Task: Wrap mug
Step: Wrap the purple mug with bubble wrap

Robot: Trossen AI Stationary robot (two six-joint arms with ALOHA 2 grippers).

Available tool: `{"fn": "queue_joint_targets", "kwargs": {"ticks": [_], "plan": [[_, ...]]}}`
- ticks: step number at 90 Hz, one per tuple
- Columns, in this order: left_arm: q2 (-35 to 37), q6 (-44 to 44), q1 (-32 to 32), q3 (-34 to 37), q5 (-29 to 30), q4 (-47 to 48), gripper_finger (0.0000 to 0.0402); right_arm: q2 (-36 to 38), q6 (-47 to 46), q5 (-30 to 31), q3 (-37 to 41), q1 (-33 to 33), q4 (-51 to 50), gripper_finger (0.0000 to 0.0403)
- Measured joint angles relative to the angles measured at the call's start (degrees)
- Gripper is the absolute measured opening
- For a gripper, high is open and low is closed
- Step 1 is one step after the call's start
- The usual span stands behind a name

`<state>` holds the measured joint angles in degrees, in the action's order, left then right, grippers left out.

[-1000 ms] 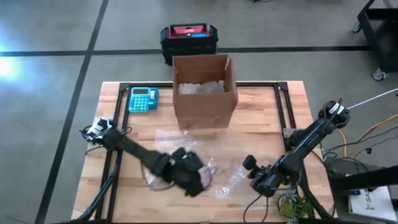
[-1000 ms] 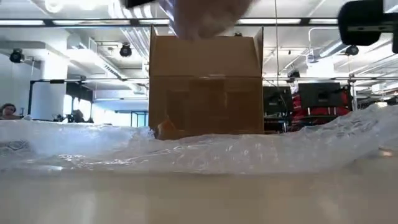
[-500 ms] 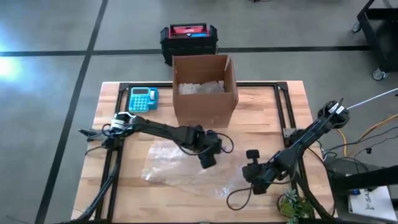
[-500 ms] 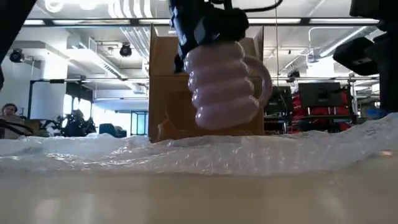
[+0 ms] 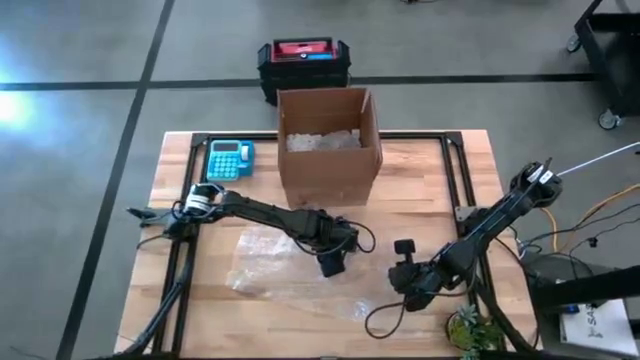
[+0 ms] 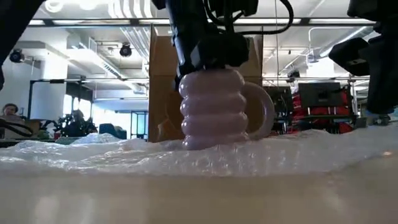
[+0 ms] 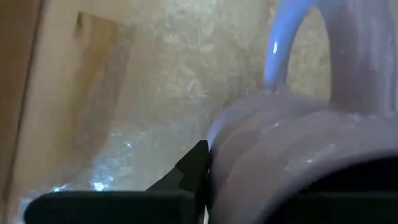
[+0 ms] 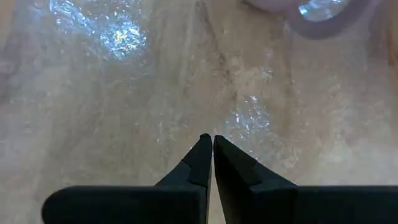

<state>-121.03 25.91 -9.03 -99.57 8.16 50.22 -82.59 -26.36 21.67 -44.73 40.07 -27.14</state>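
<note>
Left hand (image 6: 205, 46) is clamped on the rim of the ribbed lilac mug (image 6: 221, 109), gripping from above. The mug stands upright at centre frame in the low view, base touching the bubble wrap sheet (image 5: 285, 265) spread on the wooden bench (image 5: 420, 170). Right hand (image 8: 209, 155) has its fingers pressed together, holding nothing, poised over the wrap's right edge. A cardboard box (image 5: 328, 145) stands behind; a blue calculator (image 5: 229, 158) lies at upper left.
</note>
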Motion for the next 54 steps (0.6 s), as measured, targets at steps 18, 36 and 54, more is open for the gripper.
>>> {"fn": "queue_joint_targets", "kwargs": {"ticks": [18,36,54], "plan": [[0.0,0.0,0.0,0.0,0.2,-0.8,0.0082,0.0,1.9,-0.1,0.0,0.0,0.9,0.0003],[1.0,-0.1,0.3,0.0,-2.5,-1.2,0.0153,0.0,3.9,-0.2,0.0,0.0,1.3,0.0005],[5.5,0.5,0.3,0.0,-3.1,0.2,0.0216,0.0,2.2,0.0,0.0,0.0,1.1,0.0026]]}}
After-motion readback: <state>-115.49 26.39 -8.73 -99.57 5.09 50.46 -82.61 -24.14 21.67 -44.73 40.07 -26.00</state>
